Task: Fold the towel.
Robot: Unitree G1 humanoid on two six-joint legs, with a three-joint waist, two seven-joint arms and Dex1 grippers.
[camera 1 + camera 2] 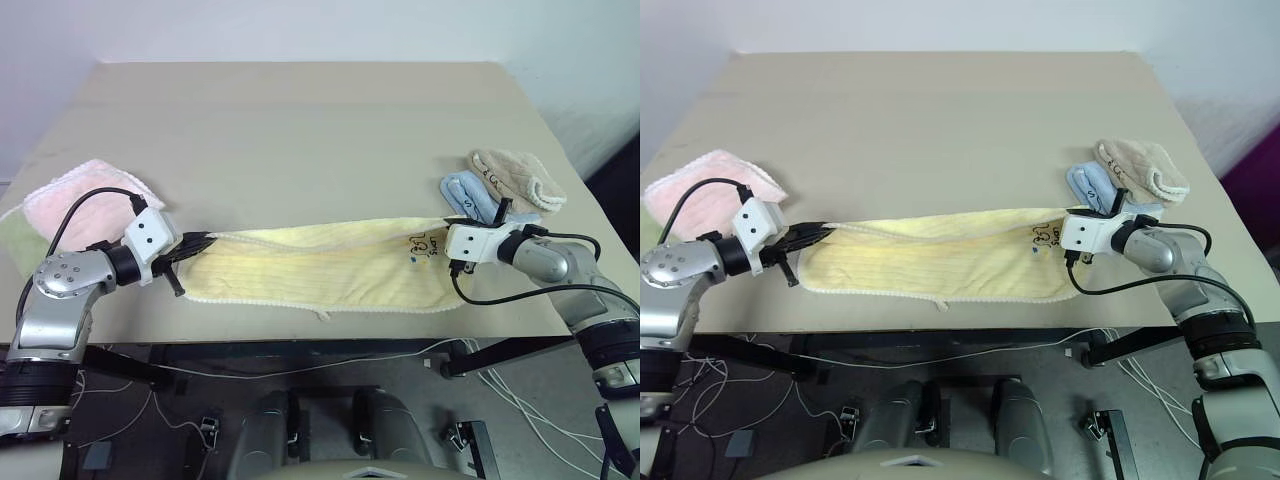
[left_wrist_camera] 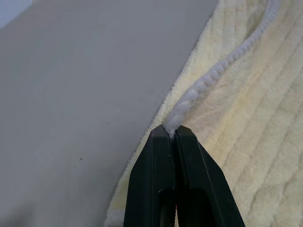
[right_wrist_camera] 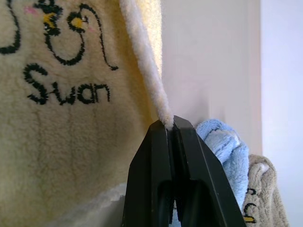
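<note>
Left eye view: the desk carries the towel, stretched lengthwise along its near edge. Left tool and right tool are each clamped on the whitish edging at a far corner. Best lift both corners together, keeping the far edge taut, then carry it toward the near edge.

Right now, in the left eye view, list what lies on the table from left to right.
pink towel → left gripper → yellow towel → right gripper → light blue towel → beige towel
</note>
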